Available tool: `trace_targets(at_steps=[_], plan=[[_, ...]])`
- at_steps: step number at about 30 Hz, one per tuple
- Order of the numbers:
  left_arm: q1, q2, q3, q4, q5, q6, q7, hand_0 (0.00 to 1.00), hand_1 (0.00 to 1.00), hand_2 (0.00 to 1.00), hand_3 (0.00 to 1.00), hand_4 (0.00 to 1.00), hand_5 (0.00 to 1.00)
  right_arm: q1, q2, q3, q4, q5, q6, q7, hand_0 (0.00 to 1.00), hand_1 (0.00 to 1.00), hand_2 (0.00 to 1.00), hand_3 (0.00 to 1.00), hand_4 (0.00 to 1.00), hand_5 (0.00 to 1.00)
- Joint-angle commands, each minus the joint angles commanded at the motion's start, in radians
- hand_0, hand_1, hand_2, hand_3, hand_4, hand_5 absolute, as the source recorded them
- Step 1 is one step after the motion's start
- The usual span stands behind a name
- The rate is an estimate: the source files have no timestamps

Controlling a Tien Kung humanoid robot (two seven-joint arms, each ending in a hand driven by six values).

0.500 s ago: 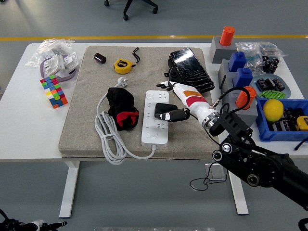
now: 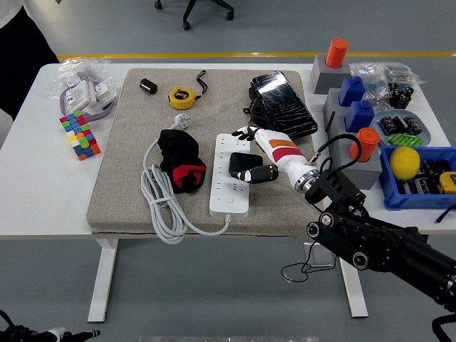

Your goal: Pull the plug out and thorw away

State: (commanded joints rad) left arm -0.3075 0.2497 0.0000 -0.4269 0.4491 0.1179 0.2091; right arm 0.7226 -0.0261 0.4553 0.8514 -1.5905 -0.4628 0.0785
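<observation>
A white power strip (image 2: 231,187) lies on the grey mat (image 2: 128,171), its white cable (image 2: 158,206) coiled to the left. A black plug (image 2: 239,165) sits in the strip's middle sockets. My right hand (image 2: 251,151), white with black fingers, reaches in from the right over the strip. Its thumb (image 2: 262,172) lies against the plug's near side. The other fingers (image 2: 244,132) are spread above the strip's far end, apart from the plug. The hand holds nothing.
A black and red glove (image 2: 182,161) lies left of the strip. A yellow tape measure (image 2: 180,96) and a black case (image 2: 283,103) lie behind. A colour cube (image 2: 80,135) is at the left, a blue bin (image 2: 420,187) at the right. A person's dark clothing (image 2: 21,35) shows top left.
My right hand has shifted slightly left and nearer, with the thumb still against the plug. A person's dark clothing has come into view at the top left.
</observation>
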Motion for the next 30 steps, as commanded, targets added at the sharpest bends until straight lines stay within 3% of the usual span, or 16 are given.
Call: trace_targets(at_steps=[12, 13, 17, 24, 25, 30], plan=[[-0.006, 0.000, 0.000, -0.001, 0.010, -0.002, 0.004, 0.526, 0.664, 0.693, 0.662, 0.823, 0.700, 0.031, 0.020, -0.051, -0.074, 0.048, -0.018, 0.026, 0.580, 0.656, 0.656, 0.604, 0.998, 0.153], [-0.006, 0.000, 0.000, -0.001, 0.010, -0.002, 0.004, 0.526, 0.665, 0.693, 0.663, 0.822, 0.702, 0.032, 0.021, -0.053, -0.078, 0.049, -0.023, 0.028, 0.542, 0.617, 0.582, 0.573, 0.998, 0.101], [-0.006, 0.000, -0.002, -0.001, 0.015, -0.003, 0.006, 0.526, 0.665, 0.693, 0.663, 0.822, 0.702, 0.036, 0.024, -0.064, -0.090, 0.055, -0.021, 0.027, 0.542, 0.617, 0.582, 0.573, 0.998, 0.101], [-0.002, -0.001, -0.005, -0.001, 0.022, -0.004, 0.009, 0.526, 0.665, 0.693, 0.662, 0.821, 0.700, 0.035, 0.026, -0.067, -0.093, 0.054, -0.021, 0.027, 0.515, 0.598, 0.573, 0.569, 0.998, 0.094], [-0.002, -0.001, -0.004, -0.001, 0.021, -0.004, 0.008, 0.526, 0.665, 0.693, 0.662, 0.820, 0.700, 0.035, 0.026, -0.068, -0.094, 0.054, -0.020, 0.027, 0.538, 0.537, 0.530, 0.541, 0.962, 0.030], [0.000, 0.000, -0.004, -0.001, 0.020, -0.004, 0.008, 0.526, 0.665, 0.693, 0.662, 0.820, 0.700, 0.034, 0.026, -0.069, -0.091, 0.054, -0.019, 0.032, 0.538, 0.537, 0.530, 0.541, 0.962, 0.030]])
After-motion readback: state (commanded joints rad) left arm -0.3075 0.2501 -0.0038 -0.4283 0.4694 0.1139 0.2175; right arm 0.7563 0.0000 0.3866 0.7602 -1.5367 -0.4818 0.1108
